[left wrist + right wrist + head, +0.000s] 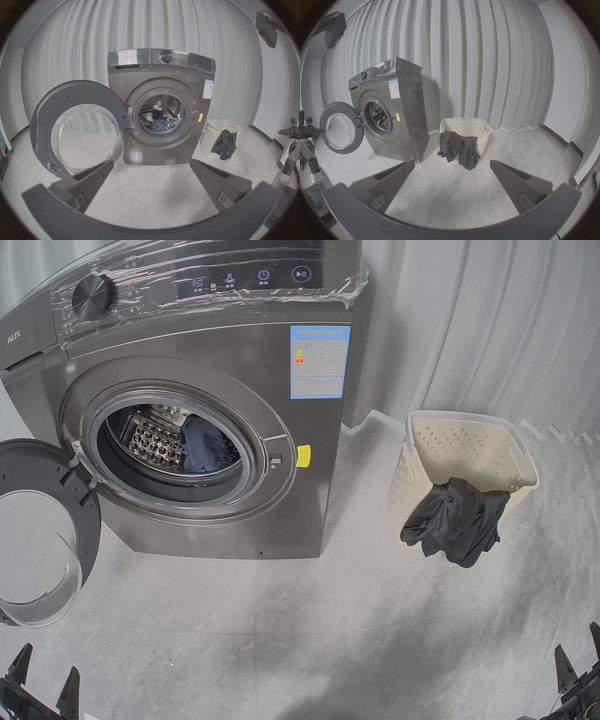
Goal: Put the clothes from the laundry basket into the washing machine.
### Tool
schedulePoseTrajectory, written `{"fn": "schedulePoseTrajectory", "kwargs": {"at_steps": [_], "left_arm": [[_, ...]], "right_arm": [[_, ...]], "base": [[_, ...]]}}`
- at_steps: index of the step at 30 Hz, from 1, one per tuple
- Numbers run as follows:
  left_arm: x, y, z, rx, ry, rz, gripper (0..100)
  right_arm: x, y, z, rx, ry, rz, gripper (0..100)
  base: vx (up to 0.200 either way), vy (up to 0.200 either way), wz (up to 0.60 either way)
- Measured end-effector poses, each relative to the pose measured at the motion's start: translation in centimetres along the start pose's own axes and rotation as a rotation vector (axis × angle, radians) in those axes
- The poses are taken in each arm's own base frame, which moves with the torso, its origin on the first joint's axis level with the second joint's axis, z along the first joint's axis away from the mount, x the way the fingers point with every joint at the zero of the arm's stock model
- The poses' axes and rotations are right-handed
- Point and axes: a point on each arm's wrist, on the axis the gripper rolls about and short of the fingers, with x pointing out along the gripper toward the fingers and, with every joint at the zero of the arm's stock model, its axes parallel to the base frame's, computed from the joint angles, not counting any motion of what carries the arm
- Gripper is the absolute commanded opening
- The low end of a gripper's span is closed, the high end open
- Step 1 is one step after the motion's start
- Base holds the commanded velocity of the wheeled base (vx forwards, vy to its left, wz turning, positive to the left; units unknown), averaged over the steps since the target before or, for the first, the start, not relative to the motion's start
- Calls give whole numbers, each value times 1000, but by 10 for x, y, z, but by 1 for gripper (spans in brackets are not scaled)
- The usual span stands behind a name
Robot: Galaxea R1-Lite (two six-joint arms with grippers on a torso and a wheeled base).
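Observation:
The grey washing machine (pixel 206 427) (pixel 162 106) (pixel 390 109) stands with its round door (pixel 37 534) (pixel 78 128) swung open to the left. A dark blue garment (pixel 203 445) (pixel 158 125) lies inside the drum. To the right sits the cream laundry basket (pixel 462 452) (pixel 218 131) (pixel 470 128), with a black garment (pixel 459 521) (pixel 225 145) (pixel 459 148) draped over its front rim. My left gripper (pixel 44 674) (pixel 151 168) is low at the near left, open and empty. My right gripper (pixel 581 652) (pixel 451 168) is low at the near right, open and empty.
Bare grey floor (pixel 281 627) stretches between me and the machine and basket. White curtains (pixel 487 321) line the back wall. The open door juts out over the floor at the left.

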Motion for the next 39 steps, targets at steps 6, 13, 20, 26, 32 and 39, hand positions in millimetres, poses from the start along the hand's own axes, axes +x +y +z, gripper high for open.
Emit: {"fn": "schedulePoseTrajectory", "kwargs": {"at_steps": [6, 13, 20, 26, 32, 39], "left_arm": [[0, 0, 0, 3, 1, 0, 100], [0, 0, 0, -2, 1, 0, 100], [0, 0, 0, -4, 1, 0, 100], [0, 0, 0, -6, 2, 1, 100], [0, 0, 0, -9, 2, 4, 100], [0, 0, 0, -5, 2, 4, 100]], "right_arm": [[0, 0, 0, 0, -1, 0, 100], [0, 0, 0, 0, 0, 0, 100], [0, 0, 0, 0, 1, 0, 100], [0, 0, 0, 0, 1, 1, 100], [0, 0, 0, 0, 1, 1, 100], [0, 0, 0, 1, 1, 0, 100]], "base": [[0, -167, 0], [0, -57, 0], [0, -200, 0], [0, 0, 0], [0, -200, 0], [0, -200, 0]]}}
